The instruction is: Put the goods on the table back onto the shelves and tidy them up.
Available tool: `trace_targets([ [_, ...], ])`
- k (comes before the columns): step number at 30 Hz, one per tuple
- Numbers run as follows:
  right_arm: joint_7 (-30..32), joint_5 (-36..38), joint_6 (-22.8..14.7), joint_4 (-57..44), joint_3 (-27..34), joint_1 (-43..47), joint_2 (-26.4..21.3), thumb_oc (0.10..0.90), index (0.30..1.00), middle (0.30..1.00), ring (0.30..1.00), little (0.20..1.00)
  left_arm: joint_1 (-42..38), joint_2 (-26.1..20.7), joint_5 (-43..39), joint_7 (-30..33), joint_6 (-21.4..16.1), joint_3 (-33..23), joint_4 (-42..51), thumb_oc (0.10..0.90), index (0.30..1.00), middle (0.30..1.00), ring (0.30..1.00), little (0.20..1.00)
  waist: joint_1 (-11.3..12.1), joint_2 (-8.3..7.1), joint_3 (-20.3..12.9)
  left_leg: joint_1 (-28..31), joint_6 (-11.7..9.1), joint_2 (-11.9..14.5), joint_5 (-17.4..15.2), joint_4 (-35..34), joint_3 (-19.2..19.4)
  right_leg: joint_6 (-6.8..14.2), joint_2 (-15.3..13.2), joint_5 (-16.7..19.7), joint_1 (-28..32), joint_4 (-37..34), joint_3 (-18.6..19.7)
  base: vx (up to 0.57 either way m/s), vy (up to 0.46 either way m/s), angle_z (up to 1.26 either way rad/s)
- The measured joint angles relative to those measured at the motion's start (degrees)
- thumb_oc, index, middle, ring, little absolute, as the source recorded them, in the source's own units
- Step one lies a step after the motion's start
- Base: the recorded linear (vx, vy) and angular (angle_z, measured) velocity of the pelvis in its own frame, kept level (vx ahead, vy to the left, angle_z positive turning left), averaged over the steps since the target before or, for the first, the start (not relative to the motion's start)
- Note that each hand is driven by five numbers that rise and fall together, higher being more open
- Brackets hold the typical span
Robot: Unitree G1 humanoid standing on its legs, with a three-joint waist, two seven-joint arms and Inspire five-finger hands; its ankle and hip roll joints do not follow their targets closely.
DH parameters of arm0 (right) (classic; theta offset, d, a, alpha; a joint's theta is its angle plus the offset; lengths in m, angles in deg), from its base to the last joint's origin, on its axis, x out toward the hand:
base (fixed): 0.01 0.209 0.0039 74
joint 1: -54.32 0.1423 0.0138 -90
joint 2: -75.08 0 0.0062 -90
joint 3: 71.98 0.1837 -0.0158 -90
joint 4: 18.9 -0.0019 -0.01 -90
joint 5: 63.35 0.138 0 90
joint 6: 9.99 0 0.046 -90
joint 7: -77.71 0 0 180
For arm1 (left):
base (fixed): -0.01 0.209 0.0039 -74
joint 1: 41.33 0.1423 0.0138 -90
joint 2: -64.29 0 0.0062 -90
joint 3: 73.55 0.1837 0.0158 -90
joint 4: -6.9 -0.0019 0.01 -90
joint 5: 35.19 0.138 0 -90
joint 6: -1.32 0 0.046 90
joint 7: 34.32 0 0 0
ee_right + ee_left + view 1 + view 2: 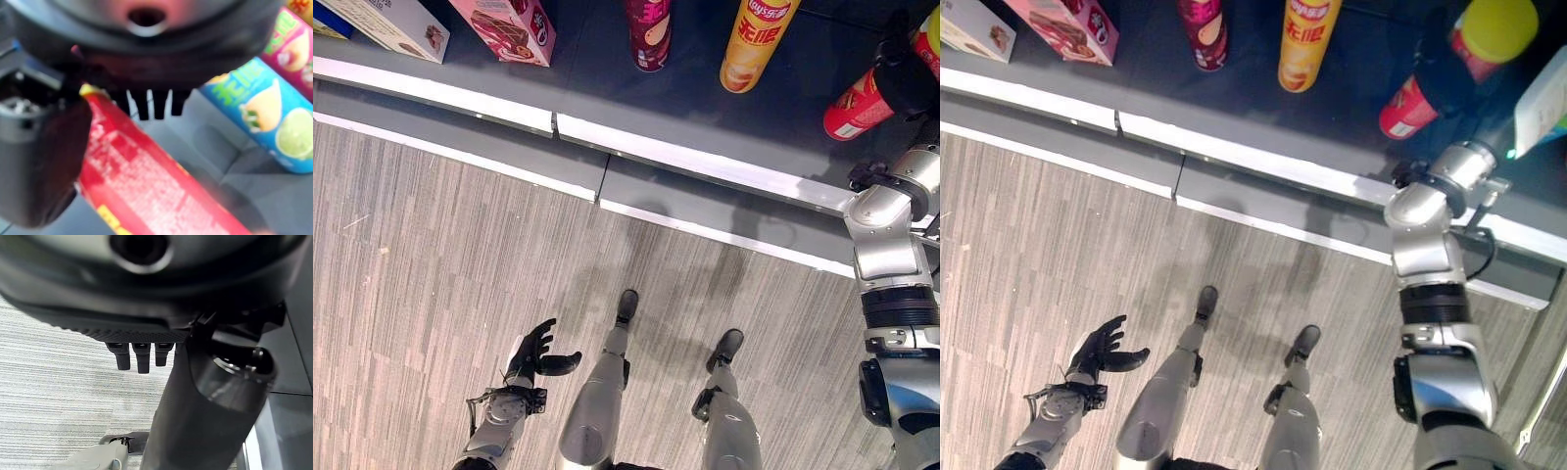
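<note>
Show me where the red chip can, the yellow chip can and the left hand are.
red chip can (1408,110), right eye view, lower body.
yellow chip can (754,44), left eye view, middle of body.
left hand (530,354), left eye view, palm.

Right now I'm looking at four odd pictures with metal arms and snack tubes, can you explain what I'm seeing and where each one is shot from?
This is a two-legged humanoid robot restocking a shop shelf. Two pictures come from the cameras in its head, looking down at the grey shelf and the floor. The other two come from cameras on its wrists, looking along each hand from very close.

On the shelf stand a yellow crisp tube, a dark red crisp tube and a pink snack box. The right robot hand reaches onto the shelf and is opening round a red crisp tube, tilted; its wrist camera also shows a blue crisp tube lying beside it. The left robot hand hangs open over the floor, holding nothing.
</note>
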Motion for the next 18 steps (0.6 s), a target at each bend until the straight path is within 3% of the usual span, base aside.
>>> trace_targets([
  [12, -0.4, 0.0, 0.0, -8.4, 1.7, -3.6, 0.6, 0.8, 0.9, 0.9, 0.9, 0.9, -0.5, 0.2, 0.0, 0.0, 0.2, 0.0, -0.3, 0.8, 0.9, 0.9, 0.9, 0.9, -0.2, 0.05, 0.0, 3.2, 0.0, 0.2, 0.0, -0.2, 0.4, 0.0, 0.1, 0.0, 3.0, 0.0, 0.3, 0.0, 0.0, -0.01],
  [18, -2.1, 0.0, -0.4, -10.8, 2.4, -7.7, 3.2, 0.8, 0.9, 0.9, 0.9, 0.9, -0.6, 0.9, 0.1, -0.2, 1.3, -0.3, -1.5, 0.8, 0.9, 0.9, 0.9, 0.9, -1.7, -0.16, -0.2, 5.4, 0.0, 0.3, 0.0, -0.3, 0.1, 0.0, 0.2, 0.0, 5.5, 0.0, -0.2, 0.0, 0.009, 0.03],
])
